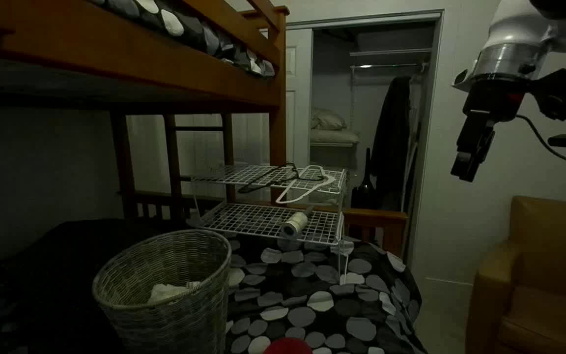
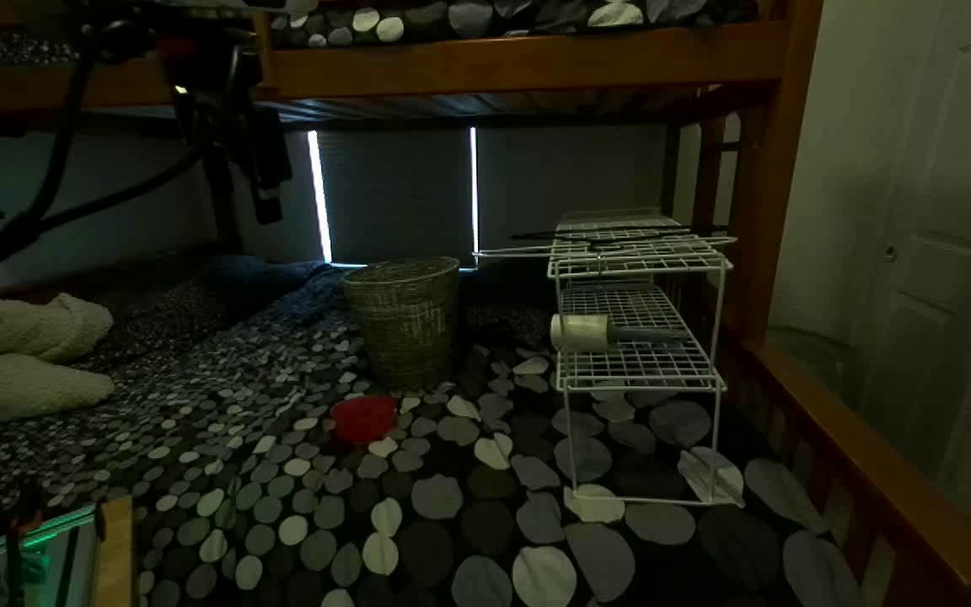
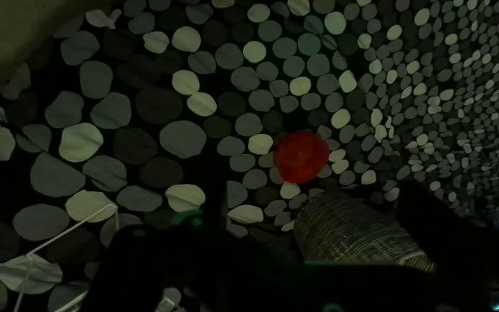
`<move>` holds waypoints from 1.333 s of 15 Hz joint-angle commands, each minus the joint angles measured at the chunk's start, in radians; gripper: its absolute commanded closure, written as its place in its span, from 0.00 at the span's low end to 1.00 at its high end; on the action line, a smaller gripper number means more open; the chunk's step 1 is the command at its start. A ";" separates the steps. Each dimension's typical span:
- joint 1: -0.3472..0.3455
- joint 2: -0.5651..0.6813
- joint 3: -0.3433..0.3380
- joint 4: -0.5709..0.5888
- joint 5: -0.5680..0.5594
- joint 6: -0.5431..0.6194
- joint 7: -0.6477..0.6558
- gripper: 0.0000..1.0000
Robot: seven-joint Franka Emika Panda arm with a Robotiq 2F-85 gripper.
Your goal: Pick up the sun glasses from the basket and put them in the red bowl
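- Dim room, a dotted bedspread (image 2: 293,530) lying below a wooden upper bunk (image 2: 528,67)
- Wicker basket (image 2: 410,329) upright on the bedspread, something pale (image 1: 167,291) inside it (whether the sunglasses lie in there too, I cannot tell)
- Red bowl (image 2: 364,419) on the bedspread, just beside the basket
- White wire rack (image 2: 641,271) near the basket, a pale roller (image 2: 582,332) on its lower shelf (image 2: 641,389)
- Gripper (image 1: 464,172) hanging high, well apart from the basket and bowl, its fingers (image 3: 422,212) spread in the wrist view
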 commanded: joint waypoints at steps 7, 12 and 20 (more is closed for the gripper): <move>0.027 -0.017 0.045 -0.036 0.074 0.047 0.005 0.00; 0.193 0.001 0.228 -0.144 0.315 0.384 -0.007 0.00; 0.312 0.095 0.337 -0.163 0.262 0.651 0.019 0.00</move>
